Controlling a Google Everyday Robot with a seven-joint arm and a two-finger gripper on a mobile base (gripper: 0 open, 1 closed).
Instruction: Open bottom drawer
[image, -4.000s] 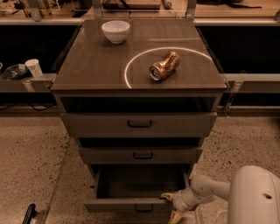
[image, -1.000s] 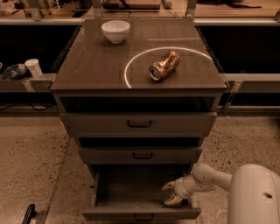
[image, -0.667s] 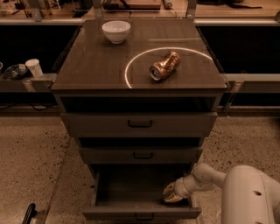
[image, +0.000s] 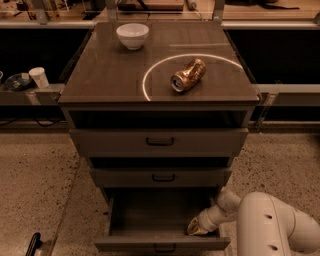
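Note:
The bottom drawer (image: 161, 242) of the grey-brown cabinet stands pulled out, its plain box interior (image: 155, 212) showing and its small dark handle (image: 165, 248) at the frame's bottom edge. My gripper (image: 196, 227) reaches from the right on a white arm (image: 272, 225) and sits inside the drawer's right front corner, just behind the front panel.
The mid drawer (image: 161, 177) and top drawer (image: 159, 142) are shut above. On the cabinet top lie a white bowl (image: 132, 35) and a crushed can (image: 188, 75) inside a bright ring. A white cup (image: 38, 77) stands on a ledge at left. Speckled floor surrounds the cabinet.
The drawer has slid out further than four seconds ago. My gripper moved from the drawer's front edge to inside its right corner, and has hardly shifted in the last second.

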